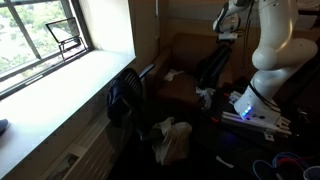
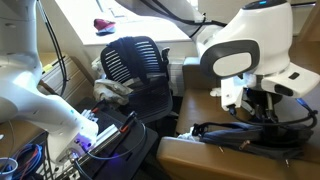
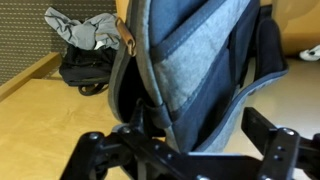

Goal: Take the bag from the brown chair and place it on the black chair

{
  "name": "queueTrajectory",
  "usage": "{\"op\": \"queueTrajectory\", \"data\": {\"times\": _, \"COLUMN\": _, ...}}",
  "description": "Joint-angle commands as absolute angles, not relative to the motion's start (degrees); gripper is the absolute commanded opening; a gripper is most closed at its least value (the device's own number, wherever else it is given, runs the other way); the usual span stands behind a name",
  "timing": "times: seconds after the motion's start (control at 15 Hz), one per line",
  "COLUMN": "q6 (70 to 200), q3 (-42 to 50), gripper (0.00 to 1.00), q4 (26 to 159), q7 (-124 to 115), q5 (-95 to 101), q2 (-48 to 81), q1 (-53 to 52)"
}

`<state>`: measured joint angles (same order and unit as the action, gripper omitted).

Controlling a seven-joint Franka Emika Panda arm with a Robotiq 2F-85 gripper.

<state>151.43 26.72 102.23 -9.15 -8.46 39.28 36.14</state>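
The grey-and-black backpack [image 3: 195, 70] is lying on the brown chair [image 2: 190, 155], so nothing is being delivered yet; the gripper [image 3: 185, 155] is hanging over it with its fingers spread to either side, not visibly pinching it; by my judgement the grasp, lift and carry to the black mesh chair [image 2: 135, 60] are all waiting; no brand or writing is showing legibly.

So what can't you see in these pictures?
- Wrist view: the top edge cuts off the bag's top.
- Exterior view: the black chair has its seat lost in shadow.
- Exterior view: the bottom edge cuts off the brown chair, and the arm hides part.
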Motion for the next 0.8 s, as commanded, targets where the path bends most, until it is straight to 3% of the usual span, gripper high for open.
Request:
{"op": "queueTrajectory", "data": {"times": 0.0, "q6": 147.02, "q3": 18.57, "gripper": 1.0, "q4": 99.4, "q7": 1.89, "q5": -9.67, "q2": 40.22, "q1": 43.32}}
{"op": "queueTrajectory", "data": {"times": 0.07, "q6": 149.39, "q3": 22.0, "gripper": 1.0, "q4": 101.39, "q7": -4.37, "q5": -7.94, "q2": 39.4, "q1": 39.75}}
{"op": "queueTrajectory", "data": {"times": 0.4, "q6": 149.33, "q3": 21.38, "gripper": 1.0, "q4": 101.24, "q7": -4.26, "q5": -7.86, "q2": 39.51, "q1": 40.27}}
{"op": "queueTrajectory", "data": {"times": 0.47, "q6": 148.58, "q3": 21.02, "gripper": 0.75, "q4": 100.81, "q7": -4.36, "q5": -8.34, "q2": 39.75, "q1": 40.57}}
{"op": "queueTrajectory", "data": {"times": 0.53, "q6": 148.62, "q3": 21.28, "gripper": 0.74, "q4": 100.73, "q7": -4.84, "q5": -8.21, "q2": 39.92, "q1": 40.35}}
{"op": "queueTrajectory", "data": {"times": 0.73, "q6": 147.86, "q3": 21.33, "gripper": 0.53, "q4": 100.29, "q7": -5.91, "q5": -8.41, "q2": 40.07, "q1": 40.31}}
